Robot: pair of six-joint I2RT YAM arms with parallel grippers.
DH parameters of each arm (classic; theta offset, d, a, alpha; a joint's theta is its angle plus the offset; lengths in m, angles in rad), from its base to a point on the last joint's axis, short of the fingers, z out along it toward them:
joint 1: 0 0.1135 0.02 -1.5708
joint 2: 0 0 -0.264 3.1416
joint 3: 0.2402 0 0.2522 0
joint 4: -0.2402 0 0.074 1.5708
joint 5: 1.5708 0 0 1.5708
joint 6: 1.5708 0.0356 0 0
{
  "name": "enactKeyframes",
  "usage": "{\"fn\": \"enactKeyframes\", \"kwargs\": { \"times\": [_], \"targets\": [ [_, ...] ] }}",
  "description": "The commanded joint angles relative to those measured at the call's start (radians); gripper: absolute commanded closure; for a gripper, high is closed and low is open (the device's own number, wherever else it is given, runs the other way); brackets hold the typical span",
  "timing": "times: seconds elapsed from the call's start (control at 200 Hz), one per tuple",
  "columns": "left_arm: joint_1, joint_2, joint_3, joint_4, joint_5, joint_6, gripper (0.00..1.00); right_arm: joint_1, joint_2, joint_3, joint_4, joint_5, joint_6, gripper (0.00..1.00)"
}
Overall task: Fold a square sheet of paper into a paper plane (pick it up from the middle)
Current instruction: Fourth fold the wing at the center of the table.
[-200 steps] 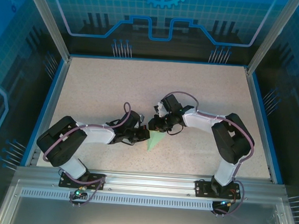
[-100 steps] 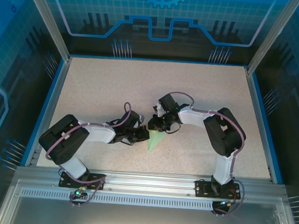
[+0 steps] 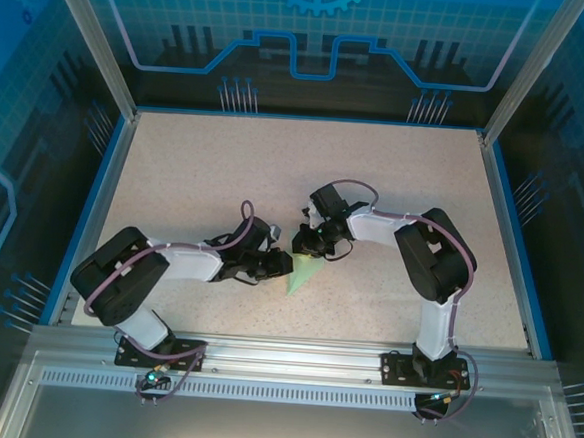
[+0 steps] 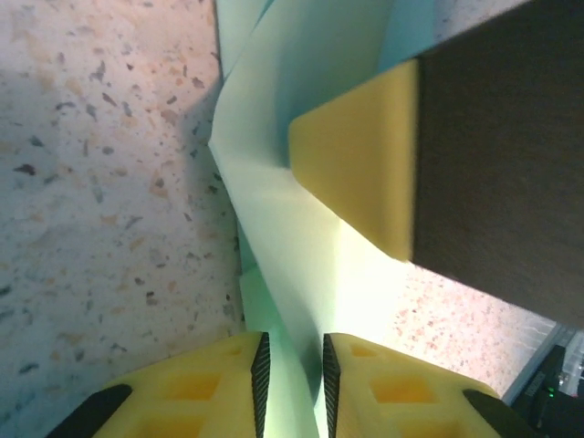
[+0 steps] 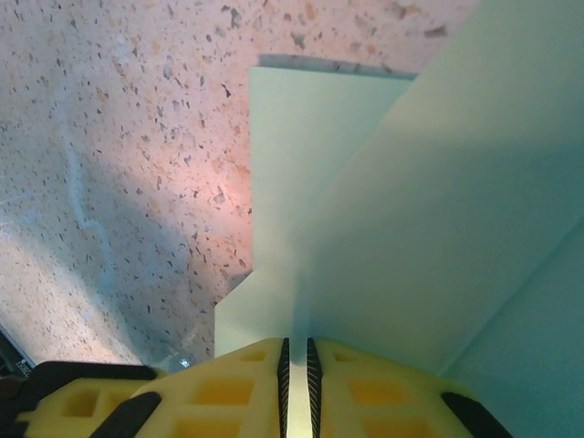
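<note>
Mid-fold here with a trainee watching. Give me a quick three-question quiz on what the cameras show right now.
1. True or false: the paper lies flat and unfolded on the table.
2. The right end effector is: A) shut on the paper; B) wide open over bare table; C) gripping a cable.
3. Fill in: the paper's colour is pale ___.
Key: 1 false, it is creased with raised flaps; 2 A; 3 green.
</note>
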Motion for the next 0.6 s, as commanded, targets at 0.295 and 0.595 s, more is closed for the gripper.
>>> {"fn": "enactKeyframes", "kwargs": {
  "times": [0.295,0.595],
  "targets": [
    [-0.062,-0.095,-0.051,-0.014,0.035,-0.013,0.66,-0.015,0.014,0.015,-0.022,0.024,0.012,0.83],
    [-0.076,-0.029,-0.014,-0.055,0.011,-0.003,0.78,-0.014,0.006,0.007,-0.018,0.018,0.013,0.84]
  ]
}}
